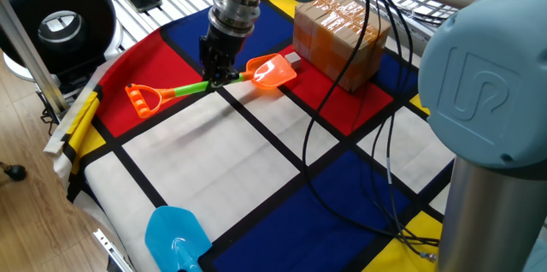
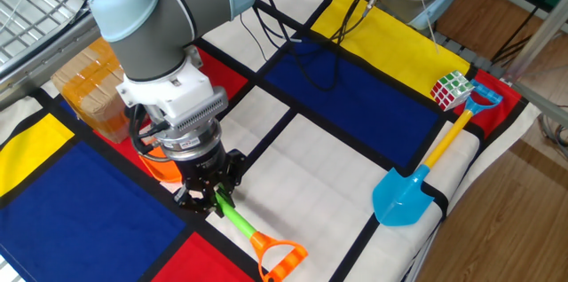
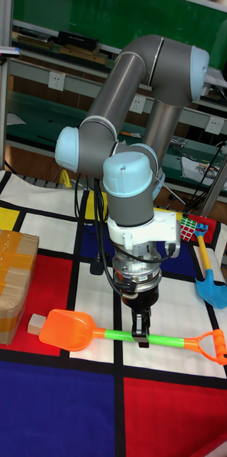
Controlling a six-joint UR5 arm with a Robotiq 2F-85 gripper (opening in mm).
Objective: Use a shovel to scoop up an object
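The shovel [image 1: 272, 72] is held above the checked cloth: orange blade, green shaft [image 3: 120, 335], orange D loop [image 2: 282, 258]. My gripper [image 1: 217, 80] points down at a slant and is shut on the green shaft just behind the blade; it also shows as the gripper [image 3: 140, 335] and the gripper [image 2: 211, 200]. The object, a tiny pale wooden cube [image 3: 35, 325], sits right at the blade's front edge, between it and the cardboard box. In one fixed view the cube [image 1: 291, 61] is partly covered by the blade. The other fixed view hides it behind my arm.
A brown tape-wrapped cardboard box [image 1: 342, 37] stands just beyond the cube. A light blue shovel [image 2: 404, 198] and a Rubik's cube [image 2: 451, 90] lie at the cloth's far side. Black cables [image 1: 342, 161] trail across the cloth near the arm's base.
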